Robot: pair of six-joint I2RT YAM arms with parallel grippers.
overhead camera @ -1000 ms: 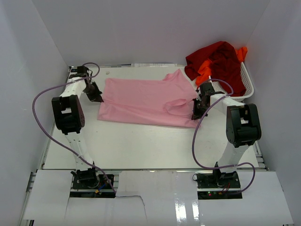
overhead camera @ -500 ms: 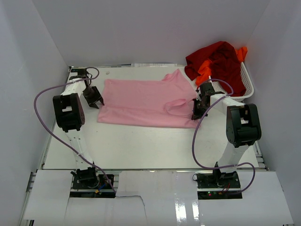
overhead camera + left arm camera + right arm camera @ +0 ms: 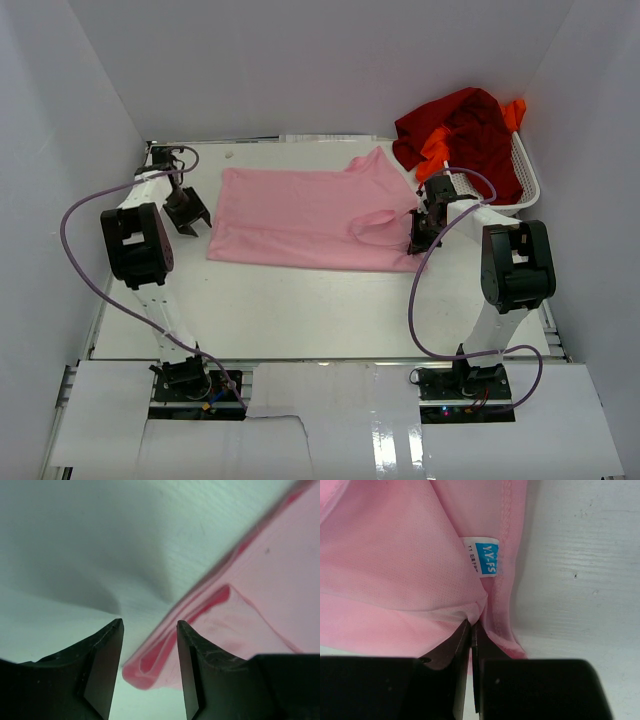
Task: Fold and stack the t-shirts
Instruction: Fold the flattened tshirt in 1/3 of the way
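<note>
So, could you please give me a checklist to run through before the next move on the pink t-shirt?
1. Left tool open and holding nothing: ok.
2. Right tool shut on the pink t-shirt beside its label: ok.
3. Pink t-shirt flat on the table: not ok, rucked near the right tool.
4. Dark red t-shirt and orange t-shirt out of the way, heaped in the basket: ok.
5. Both cloth layers in the right grip: cannot tell.
</note>
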